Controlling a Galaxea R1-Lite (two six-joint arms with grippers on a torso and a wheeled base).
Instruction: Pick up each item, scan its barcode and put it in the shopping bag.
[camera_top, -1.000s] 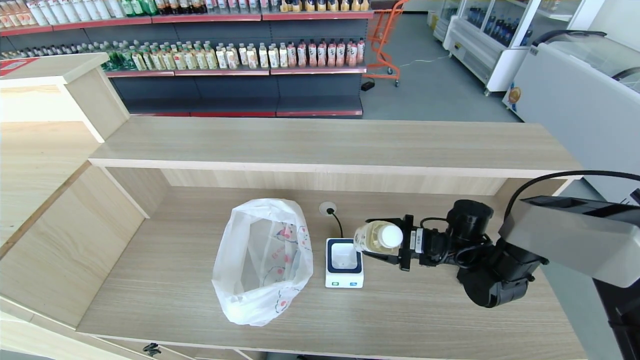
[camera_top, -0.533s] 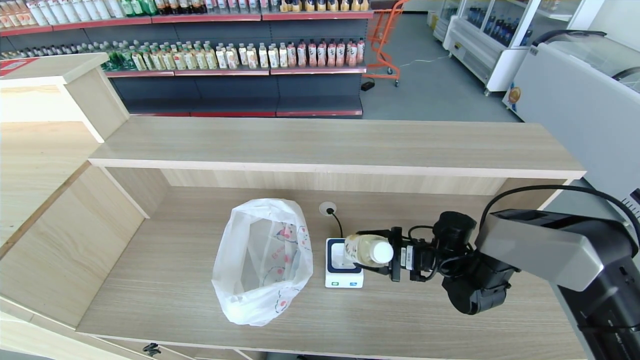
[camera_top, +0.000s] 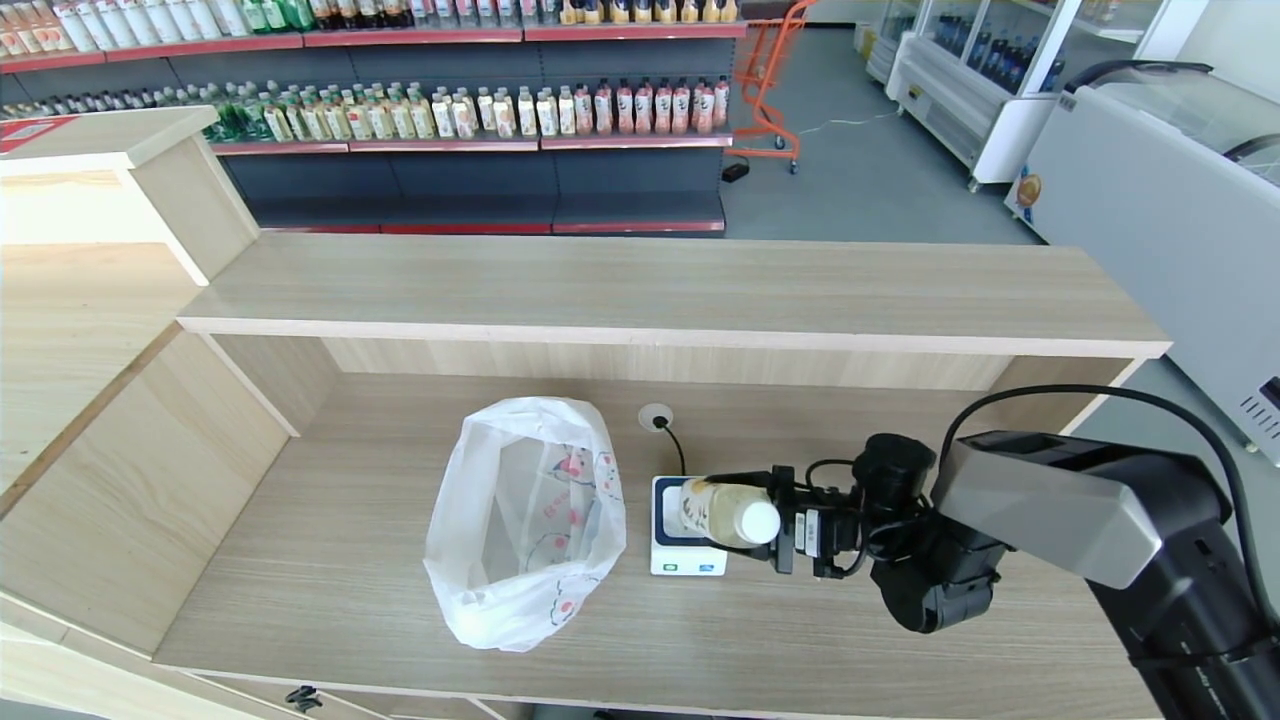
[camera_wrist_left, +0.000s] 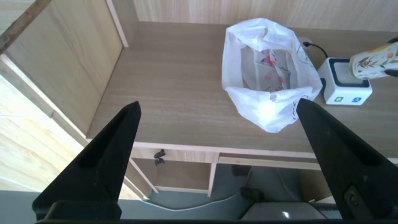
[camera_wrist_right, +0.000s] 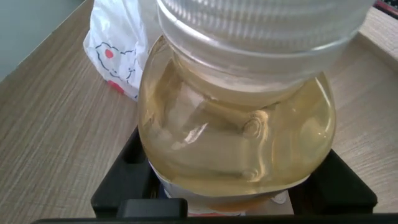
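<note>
The right gripper (camera_top: 738, 512) is clamped on the bottle (camera_top: 715, 505), with one finger on each side of the bottle body. The bottle leans toward the wrist. Its white cap points up and its base points down toward the scanner. The bottle contains a pale yellow liquid and carries a label around the lower body.

The bottle is held directly over the scanner (camera_top: 688, 560) and covers most of the dark window. Contact between bottle and scanner cannot be determined.

The scanner sits on the counter (camera_top: 850, 640), just beside the bag. A black cable (camera_top: 675, 445) runs from the far side of the scanner to a round port (camera_top: 655, 415) in the counter.

The bag is white translucent plastic and stands open, mouth upward.

The left gripper (camera_wrist_left: 217, 104) hangs high above the near edge of the counter, well apart from the bag. Its fingers are spread wide, with nothing between them.
</note>
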